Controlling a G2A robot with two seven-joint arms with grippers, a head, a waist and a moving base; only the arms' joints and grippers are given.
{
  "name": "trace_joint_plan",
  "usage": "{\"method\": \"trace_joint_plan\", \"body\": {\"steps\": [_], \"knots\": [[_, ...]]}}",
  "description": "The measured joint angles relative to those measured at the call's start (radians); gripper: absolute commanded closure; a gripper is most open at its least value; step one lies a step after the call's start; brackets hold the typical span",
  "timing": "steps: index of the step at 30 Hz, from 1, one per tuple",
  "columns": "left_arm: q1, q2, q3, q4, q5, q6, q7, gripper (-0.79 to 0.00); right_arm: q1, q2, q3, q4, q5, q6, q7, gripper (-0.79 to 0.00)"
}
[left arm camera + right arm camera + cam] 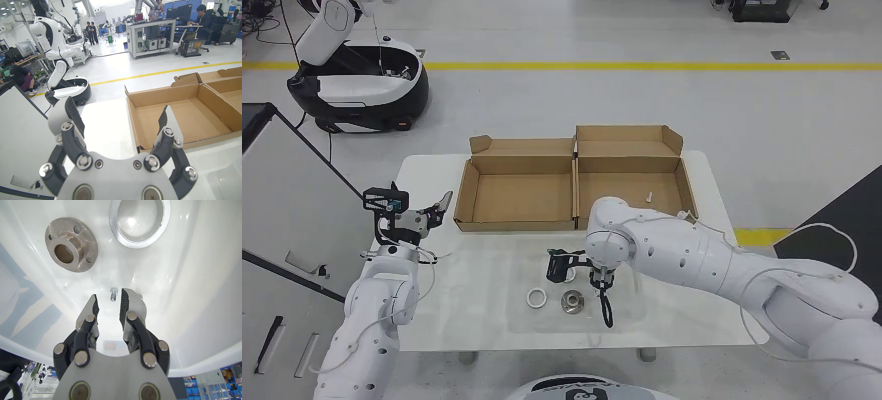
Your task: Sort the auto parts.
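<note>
The right gripper [109, 296] points down at the glossy white table [482, 280] with its 2 ribbed black fingers partly spread. 1 small silver socket-head bolt [113, 294] lies on the table between the fingertips, and I cannot tell whether either pad touches it.

Near the bolt, apart from it, sits 1 round brownish steel flange [71, 249] with a raised hub. 3 of its bolt holes show. In the top view the right gripper [605, 308] is just to the robot's right of the steel flange [570, 299]. 1 flat silver metal ring [537, 298] lies near the flange on its left, not touching it.

Beyond the flange, farther across the table, 2 open brown cardboard boxes stand side by side with their walls touching. One is the left box [517, 190] and the other the right box [627, 185]. 1 small pale part [650, 196] lies in the right box.

Well apart from the flange, far to its left, the left gripper [117, 106] is over the table's edge with its 2 fingers spread wide.
</note>
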Motion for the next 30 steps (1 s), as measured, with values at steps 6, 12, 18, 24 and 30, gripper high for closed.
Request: {"method": "trace_joint_plan", "body": {"steps": [6, 12, 18, 24, 30], "knots": [[0.0, 0.0, 0.0, 0.0, 0.0, 0.0, 0.0, -0.785, -0.003, -0.006, 0.0, 0.017, -0.002, -0.008, -0.008, -0.243], [0.0, 0.0, 0.0, 0.0, 0.0, 0.0, 0.0, -0.785, -0.007, -0.013, 0.0, 0.03, -0.002, -0.008, -0.008, -0.071], [0.0, 0.0, 0.0, 0.0, 0.0, 0.0, 0.0, -0.785, 0.0, -0.016, 0.0, 0.027, 0.017, 0.007, 0.007, 0.0], [0.0, 0.0, 0.0, 0.0, 0.0, 0.0, 0.0, -0.785, 0.048, 0.001, 0.0, -0.021, 0.068, 0.008, 0.007, 0.0], [0.0, 0.0, 0.0, 0.0, 0.0, 0.0, 0.0, -0.785, 0.128, 0.052, 0.0, -0.133, 0.16, 0.008, 0.007, 0.0]]}}
